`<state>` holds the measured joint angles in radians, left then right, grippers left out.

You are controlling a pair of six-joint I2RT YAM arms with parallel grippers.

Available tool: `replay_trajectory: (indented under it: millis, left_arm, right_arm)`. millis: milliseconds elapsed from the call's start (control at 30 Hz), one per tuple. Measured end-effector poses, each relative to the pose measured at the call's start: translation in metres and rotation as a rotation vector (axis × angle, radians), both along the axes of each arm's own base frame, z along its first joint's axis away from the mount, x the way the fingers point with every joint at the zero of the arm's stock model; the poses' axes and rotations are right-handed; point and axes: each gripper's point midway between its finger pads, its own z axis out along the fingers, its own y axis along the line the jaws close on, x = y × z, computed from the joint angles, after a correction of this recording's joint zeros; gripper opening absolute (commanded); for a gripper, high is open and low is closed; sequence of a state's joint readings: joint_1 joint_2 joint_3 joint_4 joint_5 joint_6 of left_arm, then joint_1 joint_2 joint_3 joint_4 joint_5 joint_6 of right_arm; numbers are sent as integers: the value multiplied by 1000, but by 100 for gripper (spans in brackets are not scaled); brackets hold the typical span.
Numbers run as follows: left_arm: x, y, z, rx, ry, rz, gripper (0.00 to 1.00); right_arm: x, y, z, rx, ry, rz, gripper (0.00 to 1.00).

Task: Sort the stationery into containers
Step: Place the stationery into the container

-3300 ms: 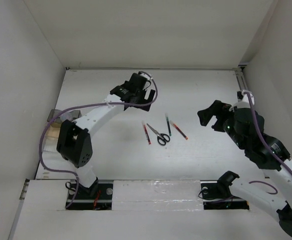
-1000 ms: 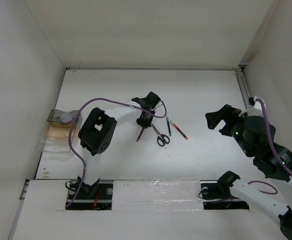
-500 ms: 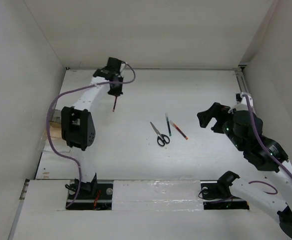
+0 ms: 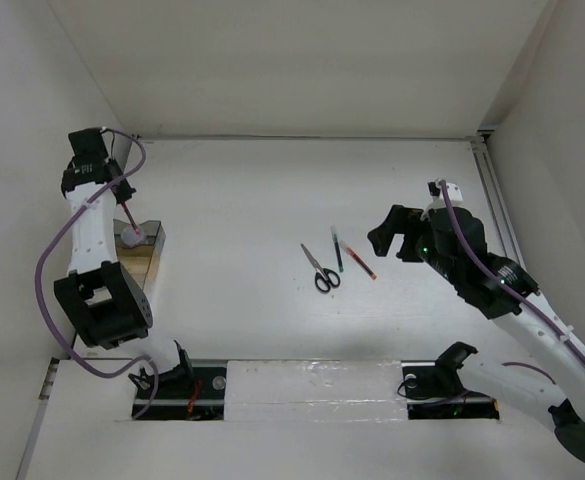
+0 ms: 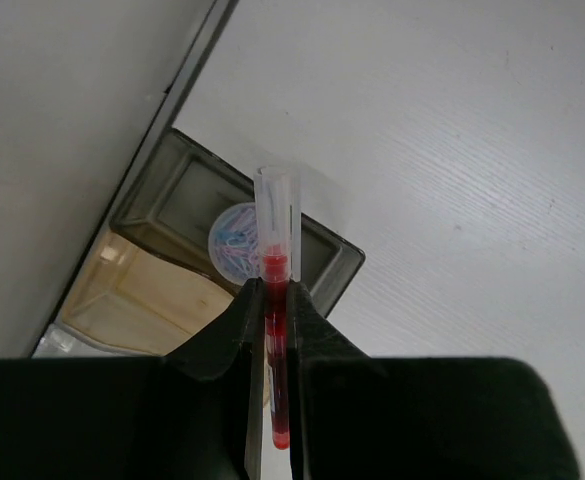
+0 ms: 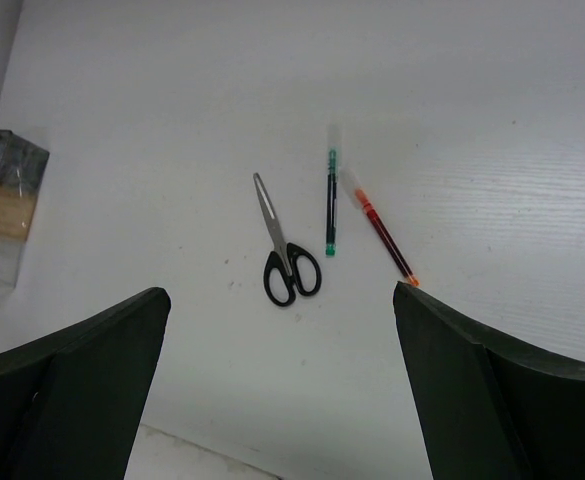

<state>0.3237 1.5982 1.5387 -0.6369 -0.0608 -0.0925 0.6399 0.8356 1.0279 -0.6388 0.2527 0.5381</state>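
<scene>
My left gripper [image 5: 275, 305] is shut on a red pen [image 5: 275, 268] with a clear cap, held above the far side of the grey translucent box [image 5: 162, 180]. The whitish roll [image 5: 234, 238] lies inside that box. In the top view this gripper [image 4: 124, 197] hangs at the table's far left over the containers [image 4: 148, 240]. Black-handled scissors [image 6: 284, 250], a green pen [image 6: 330, 200] and another red pen [image 6: 384, 235] lie side by side mid-table. My right gripper [image 6: 280, 292] stands wide open above them, holding nothing.
A tan box [image 5: 137, 300] and a clear whitish box [image 5: 57, 343] follow the grey one along the left wall. The right wrist view shows the same row [image 6: 2, 200] at its left edge. White walls enclose the table on three sides.
My left arm has swung left from the back of the table with the red pen, and now holds it over the grey box. The right gripper has shifted a little left.
</scene>
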Motion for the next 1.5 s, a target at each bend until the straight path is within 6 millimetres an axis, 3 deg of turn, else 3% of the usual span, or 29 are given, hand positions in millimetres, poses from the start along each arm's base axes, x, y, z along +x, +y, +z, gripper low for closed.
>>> replay_trajectory:
  millis: [200,433,567,767,933,1500]
  left_arm:
    - [-4,-11,-11,-30,-50,66,0]
    - [-25,12,-6,-28,-158,242,0]
    - [-27,21,-8,-56,-194,275,0]
    - [-57,62,-41,-86,-167,398,0]
    - [-65,50,-68,-121,-113,379,0]
    - [-72,32,-93,-171,-74,322,0]
  right_arm:
    - [1,5,-4,-8,14,20,100]
    - [0,5,-2,-10,5,30,100]
    - [0,4,-3,-15,4,32,100]
    - [0,4,-3,-18,4,34,100]
    - [0,5,-4,-19,6,35,100]
    - [0,6,-6,-28,11,44,100]
